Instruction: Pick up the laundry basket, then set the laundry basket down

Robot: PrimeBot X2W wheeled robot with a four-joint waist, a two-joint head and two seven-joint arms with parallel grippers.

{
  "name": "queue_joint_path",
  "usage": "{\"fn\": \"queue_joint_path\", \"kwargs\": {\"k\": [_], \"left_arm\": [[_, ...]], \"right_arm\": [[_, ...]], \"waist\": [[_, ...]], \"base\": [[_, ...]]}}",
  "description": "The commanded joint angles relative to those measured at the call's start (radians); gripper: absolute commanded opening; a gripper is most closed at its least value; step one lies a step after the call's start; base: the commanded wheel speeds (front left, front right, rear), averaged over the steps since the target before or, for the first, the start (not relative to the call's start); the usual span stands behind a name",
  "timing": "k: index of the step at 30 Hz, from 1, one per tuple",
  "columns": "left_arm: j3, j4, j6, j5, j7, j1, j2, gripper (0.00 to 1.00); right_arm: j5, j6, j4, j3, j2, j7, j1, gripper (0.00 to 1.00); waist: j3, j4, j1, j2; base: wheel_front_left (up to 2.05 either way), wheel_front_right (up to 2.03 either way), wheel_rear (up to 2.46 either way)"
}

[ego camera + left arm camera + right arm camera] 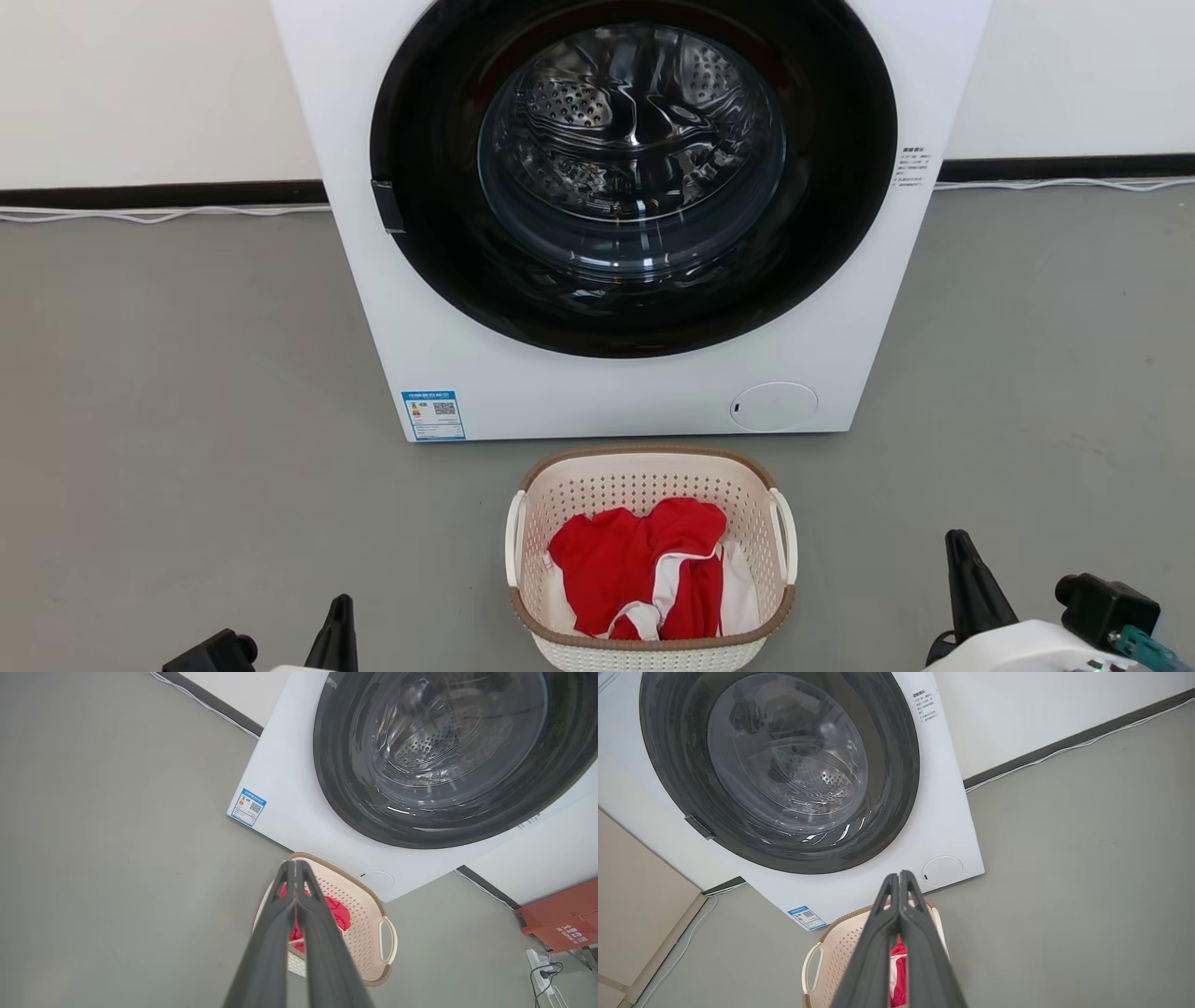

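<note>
The grey floor (187,420) spreads wide before you, and on it stands the white washing machine (560,392), its round glass door (635,149) facing you. Just in front of the machine, near it but not touching, the laundry basket (644,485) stands upright on the floor, about midway between your two arms. Red and white clothes (635,560) lie crumpled low inside it, below the brown rim.

Neither claw has hold of the basket, and that fits two stages: the basket waiting to be lifted, or set down again and let go. The pictures do not settle which.

Either way, as I judge it, good handling turns on the two white side handles. The left handle (513,539) faces your left arm and the right handle (786,537) your right. The basket is light perforated plastic and its load is soft, so it would likely tip if held by one side alone. Keeping both sides level and the base flat matters most. Mind the machine's front, close behind the far rim.

The left claw (295,870) points toward the basket, its fingers pressed together at the tips and gripping nothing. The right claw (900,877) is likewise closed and empty, clear of the rim.
</note>
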Motion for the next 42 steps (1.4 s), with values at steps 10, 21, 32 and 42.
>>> {"fn": "queue_joint_path", "kwargs": {"k": [10, 21, 32, 42], "left_arm": [[0.036, -0.046, -0.025, -0.113, 0.031, -0.063, 0.0, 0.0], [0.058, -0.061, -0.044, -0.218, 0.064, -0.073, -0.004, 0.0], [0.08, -0.076, -0.064, -0.323, 0.096, -0.083, -0.009, 0.0], [0.098, -0.088, -0.079, -0.409, 0.122, -0.092, -0.012, 0.0]], "right_arm": [[0.15, 0.002, -0.049, -0.001, -0.009, 0.032, -0.048, 0.0], [0.293, 0.003, -0.067, -0.003, -0.01, 0.063, -0.053, 0.0], [0.436, 0.004, -0.085, -0.005, -0.011, 0.095, -0.058, 0.0], [0.553, 0.004, -0.1, -0.006, -0.011, 0.121, -0.062, 0.0]], "waist": [[0.007, -0.001, -0.0001, -0.0001], [0.014, -0.003, -0.0001, -0.0001], [0.021, -0.004, -0.0002, -0.0001], [0.027, -0.005, -0.0002, -0.0001]], "base": [[0.0, 0.0, 0.0], [0.0, 0.0, 0.0], [0.0, 0.0, 0.0], [0.0, 0.0, 0.0]]}}
